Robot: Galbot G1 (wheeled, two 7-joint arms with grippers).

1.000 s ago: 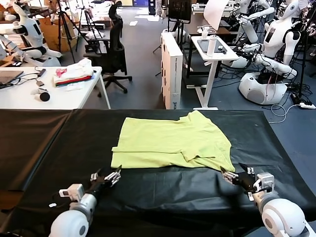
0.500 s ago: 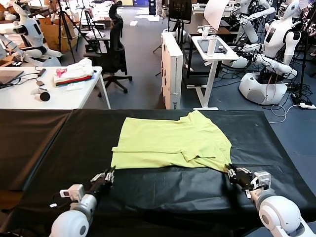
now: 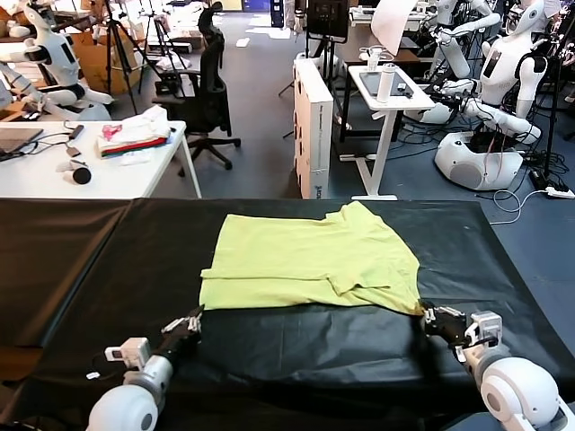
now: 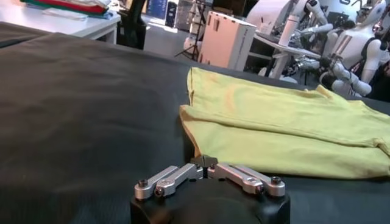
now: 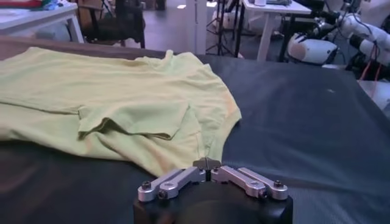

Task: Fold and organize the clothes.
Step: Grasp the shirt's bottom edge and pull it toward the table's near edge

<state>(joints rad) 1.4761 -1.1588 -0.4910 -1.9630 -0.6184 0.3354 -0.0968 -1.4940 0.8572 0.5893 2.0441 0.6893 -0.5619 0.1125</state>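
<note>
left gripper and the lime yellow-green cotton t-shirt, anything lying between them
Nothing: the left gripper is right at the near corner of the lime yellow-green cotton T-shirt, clearest in the head view.

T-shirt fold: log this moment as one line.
T-shirt spread on table | left gripper shut at near hem corner | right gripper partly open at other near corner | hold unclear

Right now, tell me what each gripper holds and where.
Left gripper is shut and right gripper partly open at the T-shirt's near corners; actual pinch cannot be told.

The T-shirt [image 4: 292, 131] runs off the left wrist view's edge.
</note>
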